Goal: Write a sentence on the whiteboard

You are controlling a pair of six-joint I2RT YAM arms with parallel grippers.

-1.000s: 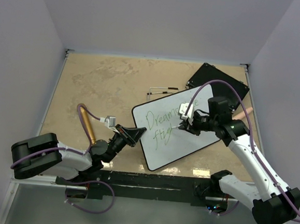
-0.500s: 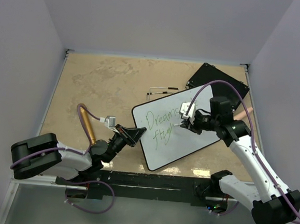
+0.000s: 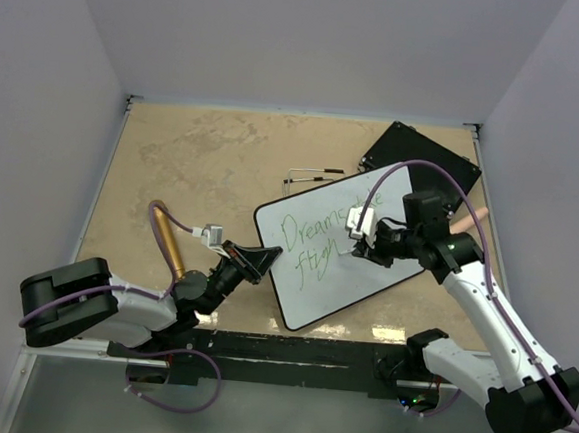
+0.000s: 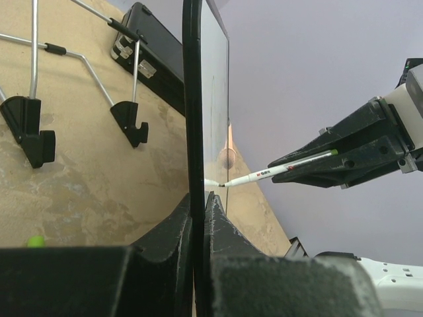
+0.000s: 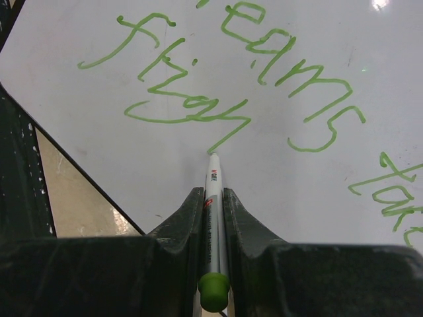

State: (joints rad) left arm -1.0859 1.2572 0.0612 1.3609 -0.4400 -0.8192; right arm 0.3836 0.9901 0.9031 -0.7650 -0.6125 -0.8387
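The whiteboard (image 3: 365,273) lies tilted at the table's middle right, with green handwriting (image 3: 308,240) on it. My left gripper (image 3: 256,261) is shut on the board's left edge; in the left wrist view its jaws clamp the black frame (image 4: 192,119). My right gripper (image 3: 360,244) is shut on a white marker with a green end (image 5: 213,198). The marker tip touches the board at the end of a green stroke in the second line (image 5: 213,150). The marker also shows in the left wrist view (image 4: 277,173), its tip against the board face.
A black case (image 3: 425,157) lies behind the whiteboard at the back right. A thin wire stand (image 3: 308,178) lies behind the whiteboard's upper left; it also shows in the left wrist view (image 4: 86,63). Pale walls enclose the table.
My right gripper has moved the marker a short way along the second line, adding a green stroke. My left gripper and the whiteboard have not moved.
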